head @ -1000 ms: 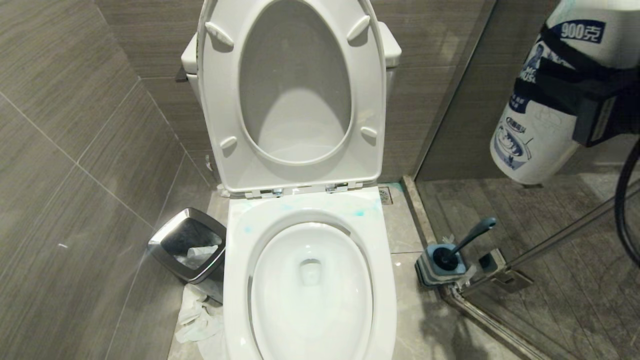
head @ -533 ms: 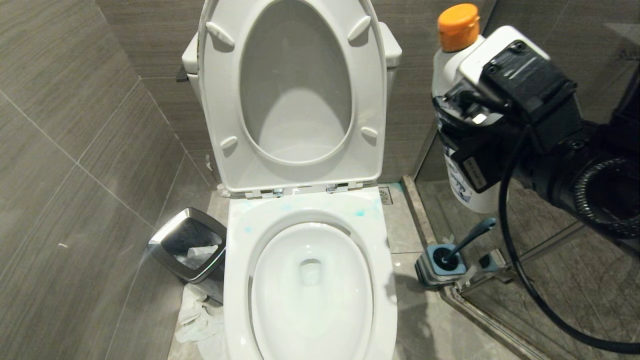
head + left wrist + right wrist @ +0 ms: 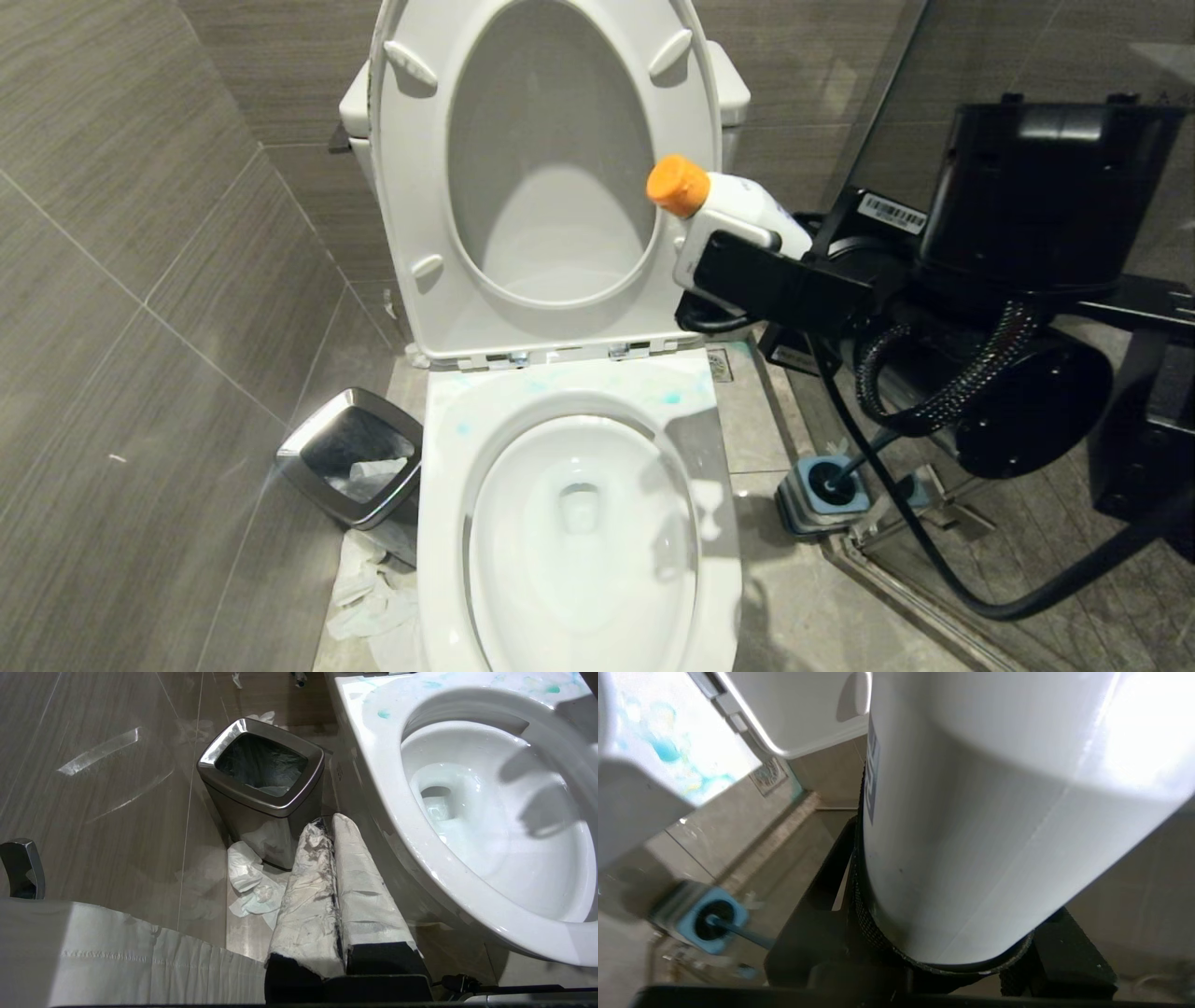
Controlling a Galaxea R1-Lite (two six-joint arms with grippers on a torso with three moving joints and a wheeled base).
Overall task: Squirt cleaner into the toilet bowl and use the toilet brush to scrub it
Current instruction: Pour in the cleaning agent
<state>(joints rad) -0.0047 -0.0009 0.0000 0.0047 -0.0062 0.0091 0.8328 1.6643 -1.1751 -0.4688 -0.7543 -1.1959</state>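
My right gripper (image 3: pixel 747 245) is shut on a white cleaner bottle (image 3: pixel 754 203) with an orange cap (image 3: pixel 679 185). The bottle lies tilted, cap towards the raised seat, above the right rear of the toilet bowl (image 3: pixel 441 523). Pale blue cleaner smears (image 3: pixel 670 399) mark the back of the rim, and they also show as cleaner smears (image 3: pixel 668 751) in the right wrist view. The toilet brush (image 3: pixel 829 481) stands in its square holder (image 3: pixel 810 511) on the floor to the right of the toilet. My left gripper (image 3: pixel 327 826) is shut and empty, low between the bin and the bowl rim (image 3: pixel 373 774).
A square steel bin (image 3: pixel 350 457) stands left of the toilet, with crumpled tissue (image 3: pixel 369 597) on the floor in front of it. The seat and lid (image 3: pixel 551 308) stand raised against the tank. A metal shower frame (image 3: pixel 896 588) runs along the floor on the right.
My right arm has swung in from the upper right towards the toilet. The bottle went from upright to tilted, its cap now by the raised seat. The left arm has not moved.
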